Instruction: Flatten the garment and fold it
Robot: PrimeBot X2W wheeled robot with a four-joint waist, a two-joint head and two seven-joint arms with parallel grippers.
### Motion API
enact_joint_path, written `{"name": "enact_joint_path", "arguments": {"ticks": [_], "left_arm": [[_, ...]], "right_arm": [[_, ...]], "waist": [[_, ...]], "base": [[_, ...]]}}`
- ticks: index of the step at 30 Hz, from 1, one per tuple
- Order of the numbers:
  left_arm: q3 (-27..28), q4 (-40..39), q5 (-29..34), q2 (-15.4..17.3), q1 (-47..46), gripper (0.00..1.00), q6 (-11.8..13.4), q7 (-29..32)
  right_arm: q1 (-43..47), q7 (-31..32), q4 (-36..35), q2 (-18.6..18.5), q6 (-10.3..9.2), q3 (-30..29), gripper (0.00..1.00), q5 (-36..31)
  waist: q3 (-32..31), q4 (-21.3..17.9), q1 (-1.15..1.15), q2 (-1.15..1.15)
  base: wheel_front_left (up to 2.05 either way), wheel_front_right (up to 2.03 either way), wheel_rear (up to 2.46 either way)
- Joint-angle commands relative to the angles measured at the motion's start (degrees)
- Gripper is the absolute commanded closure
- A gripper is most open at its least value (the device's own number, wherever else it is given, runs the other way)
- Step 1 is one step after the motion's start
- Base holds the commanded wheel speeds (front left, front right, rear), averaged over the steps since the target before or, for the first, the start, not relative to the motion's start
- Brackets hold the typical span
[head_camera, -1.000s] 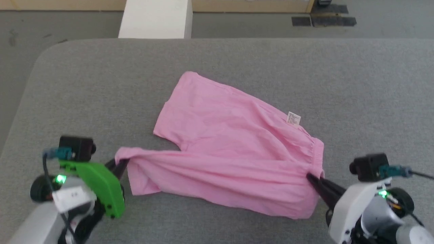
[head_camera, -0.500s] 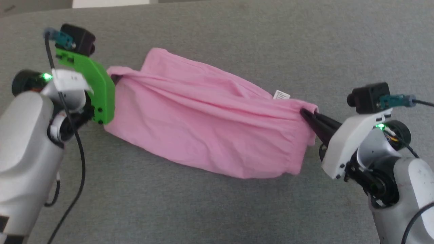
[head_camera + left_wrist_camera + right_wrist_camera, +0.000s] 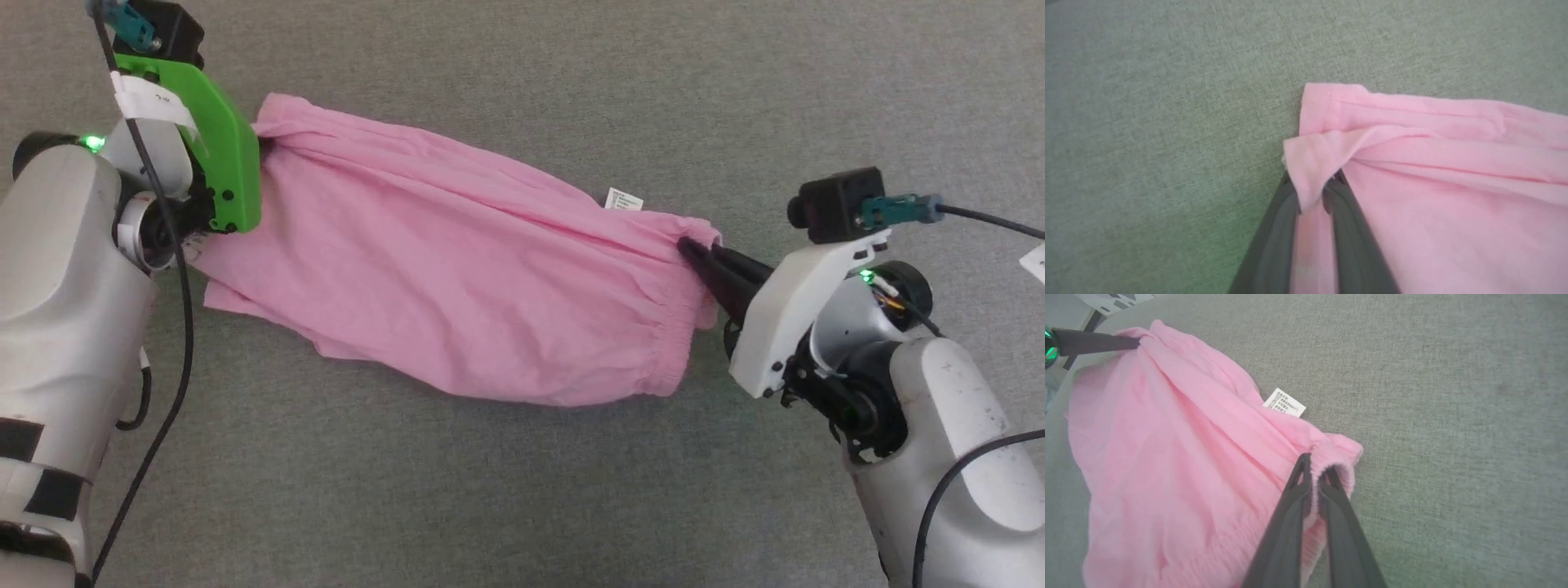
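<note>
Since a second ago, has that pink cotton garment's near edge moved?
Yes. The gripped edge of the pink cotton garment went over to the far side, up to its small white label.

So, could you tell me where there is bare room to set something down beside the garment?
Free: the grey surface on the robot's side of the garment, and the strip beyond its label. Crowded: both ends, where the left tool and right tool pinch it.
</note>
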Motion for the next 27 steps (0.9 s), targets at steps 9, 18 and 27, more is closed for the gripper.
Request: {"name": "enact_joint_path", "arguments": {"ticks": [9,18,27], "left_arm": [[1.2,3.5,-1.3,-2.3,-0.1,0.00,-0.5,-12.4],[3.0,-0.4,1.8,-4.1,8.0,0.00,3.6,-32.0],[4.5,-8.4,2.8,-3.4,20.8,0.00,10.0,-41.4]], "right_arm": [[1.5,-8.3,2.7,-1.8,-0.09,2.4,0.00,-1.0],[10.3,-25.0,-0.9,-0.7,-0.09,-3.3,0.00,-10.0],[18.5,-32.5,-8.4,2.6,-0.09,-7.8,0.00,-17.6]], "waist": [[-2.2,1.4,-0.01,0.37],[-7.1,5.3,-0.01,0.37],[-12.0,6.0,-0.01,0.37]], "base": [[0.00,0.00,0.00],[0.00,0.00,0.00],[0.00,0.00,0.00]]}}
